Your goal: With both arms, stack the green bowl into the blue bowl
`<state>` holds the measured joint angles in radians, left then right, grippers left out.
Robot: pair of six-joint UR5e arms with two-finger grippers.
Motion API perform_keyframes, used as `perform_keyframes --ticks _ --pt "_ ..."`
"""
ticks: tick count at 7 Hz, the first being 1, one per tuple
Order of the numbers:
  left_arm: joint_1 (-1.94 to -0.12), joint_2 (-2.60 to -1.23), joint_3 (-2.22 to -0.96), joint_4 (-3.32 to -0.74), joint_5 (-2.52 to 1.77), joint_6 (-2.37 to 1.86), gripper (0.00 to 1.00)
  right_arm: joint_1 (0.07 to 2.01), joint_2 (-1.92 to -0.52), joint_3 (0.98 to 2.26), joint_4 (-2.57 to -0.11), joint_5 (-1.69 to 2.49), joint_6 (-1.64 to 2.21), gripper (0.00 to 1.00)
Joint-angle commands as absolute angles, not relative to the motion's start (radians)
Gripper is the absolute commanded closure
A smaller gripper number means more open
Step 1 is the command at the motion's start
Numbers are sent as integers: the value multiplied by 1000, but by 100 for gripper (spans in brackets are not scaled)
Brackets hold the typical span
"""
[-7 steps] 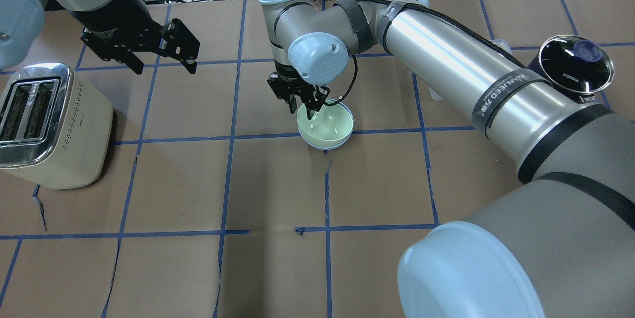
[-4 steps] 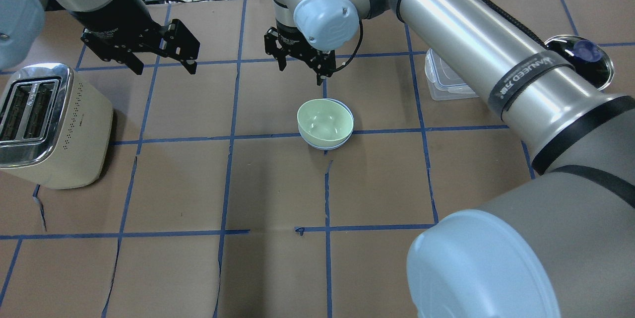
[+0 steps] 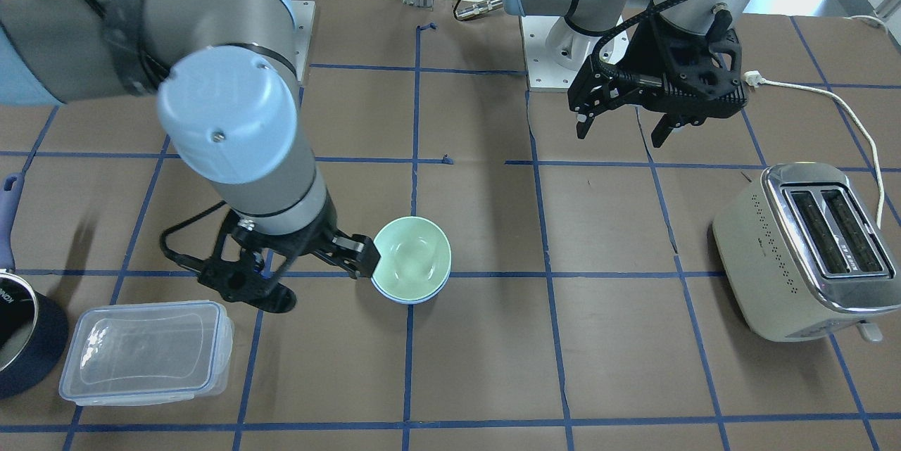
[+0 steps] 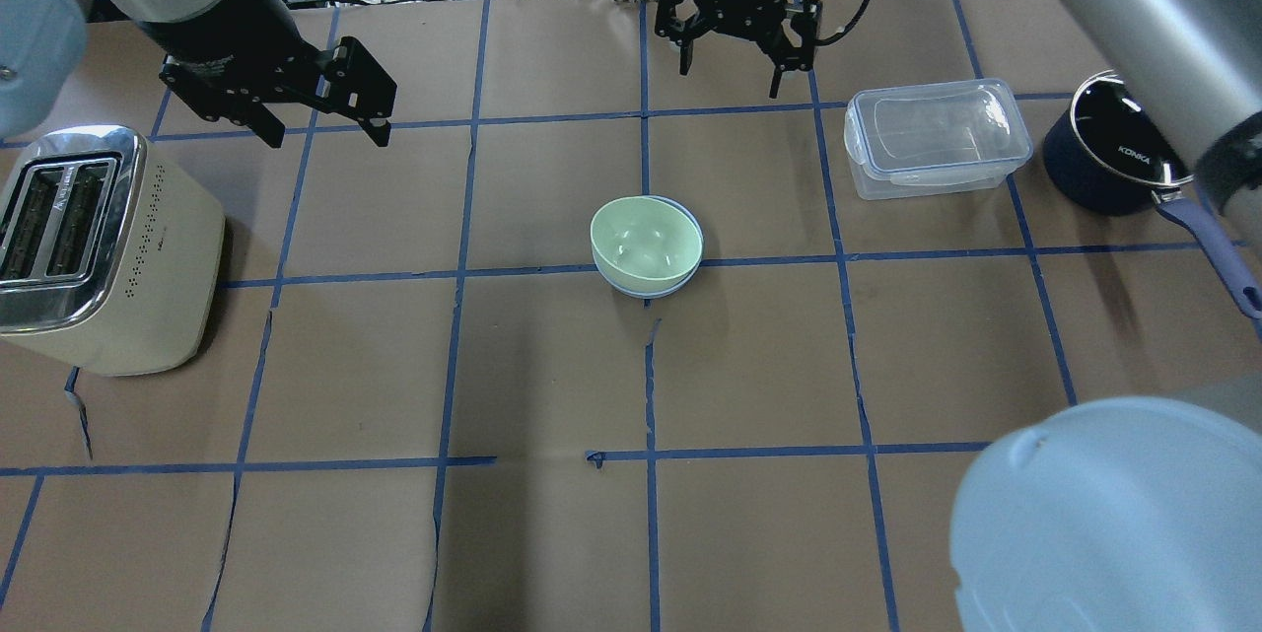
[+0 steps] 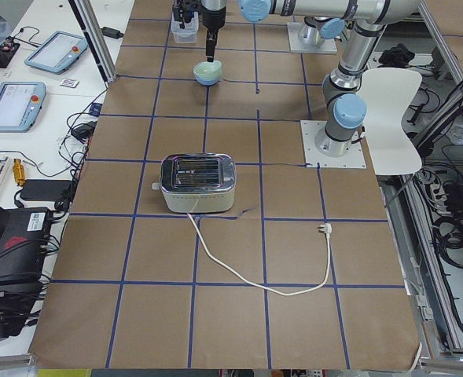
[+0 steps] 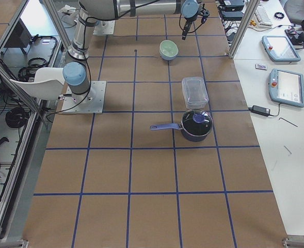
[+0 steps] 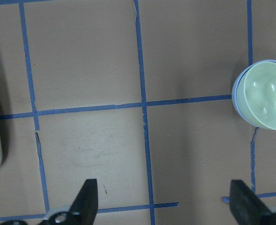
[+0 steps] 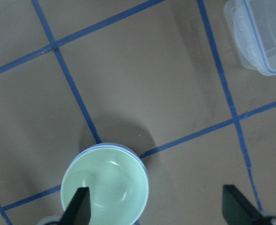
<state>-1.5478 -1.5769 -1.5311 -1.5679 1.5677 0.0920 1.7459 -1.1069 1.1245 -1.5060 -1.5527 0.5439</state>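
Note:
The pale green bowl (image 4: 643, 240) sits nested inside the light blue bowl (image 4: 693, 218) at the middle of the table; only the blue rim shows around it. In the front view the green bowl (image 3: 412, 256) hides all but the lower edge of the blue bowl (image 3: 408, 299). My right gripper (image 4: 730, 70) is open and empty, raised beyond the bowls near the far edge. Its wrist view looks down on the green bowl (image 8: 105, 190) between the open fingers. My left gripper (image 4: 325, 131) is open and empty, raised at the far left above the toaster's far side, well apart from the bowls (image 7: 265, 96).
A cream toaster (image 4: 99, 247) stands at the left, its cord trailing off. A clear lidded plastic container (image 4: 932, 134) and a dark navy pot (image 4: 1124, 154) with a glass lid and long handle stand at the far right. Blue tape lines grid the brown table.
My right gripper has left the green bowl's rim, risen, and swung away beyond the bowls toward the far edge. The green bowl stays nested in the blue one. The left arm has not moved.

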Motion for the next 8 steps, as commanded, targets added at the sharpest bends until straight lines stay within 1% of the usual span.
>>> perform_keyframes --ticks 1,2,3,4,6,8 --pt "-1548 -1577 -1532 -1568 1568 92 0 1709 -1164 1134 -1451 -1626 272 0" --pt "-1548 -1577 -1532 -1568 1568 92 0 1703 -1204 1143 -1437 -1618 208 0" --pt "-1548 -1577 -1532 -1568 1568 92 0 1698 -1256 1208 -1407 -1618 204 0" --pt "-1548 -1577 -1532 -1568 1568 92 0 1697 -1325 1306 -1426 -1618 201 0" --pt "-1548 -1577 -1532 -1568 1568 92 0 1675 -1435 1473 -1523 -1618 207 0" --pt "-1548 -1577 -1532 -1568 1568 92 0 1674 -1508 1587 -1625 -1618 210 0"
